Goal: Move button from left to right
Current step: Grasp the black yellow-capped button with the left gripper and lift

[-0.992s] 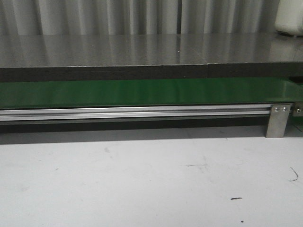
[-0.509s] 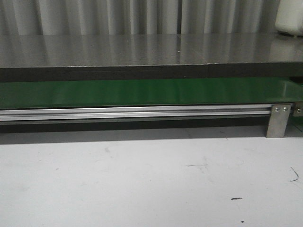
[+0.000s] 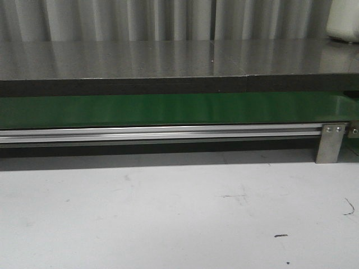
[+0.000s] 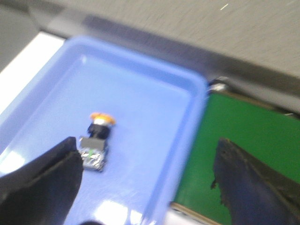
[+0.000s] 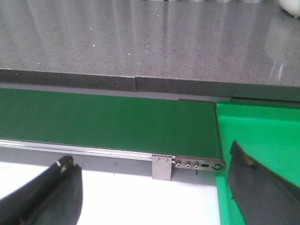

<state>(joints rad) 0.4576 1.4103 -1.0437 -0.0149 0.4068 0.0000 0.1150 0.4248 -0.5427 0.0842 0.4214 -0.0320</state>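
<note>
The button point(image 4: 96, 143), with a yellow-orange cap and a black and silver body, lies on its side in a blue tray point(image 4: 154, 98) in the left wrist view. My left gripper point(image 4: 147, 180) is open above the tray's near side, with the button just beside its one finger point(image 4: 44, 180). My right gripper point(image 5: 152, 192) is open and empty above the white table, near the end of the green conveyor belt point(image 5: 108, 119). Neither gripper nor the button shows in the front view.
The green belt point(image 3: 168, 109) with its aluminium rail point(image 3: 157, 133) runs across the front view, beyond the white table point(image 3: 168, 213). A bright green tray point(image 5: 262, 136) sits at the belt's end in the right wrist view. A dark grey counter point(image 3: 168, 59) lies behind the belt.
</note>
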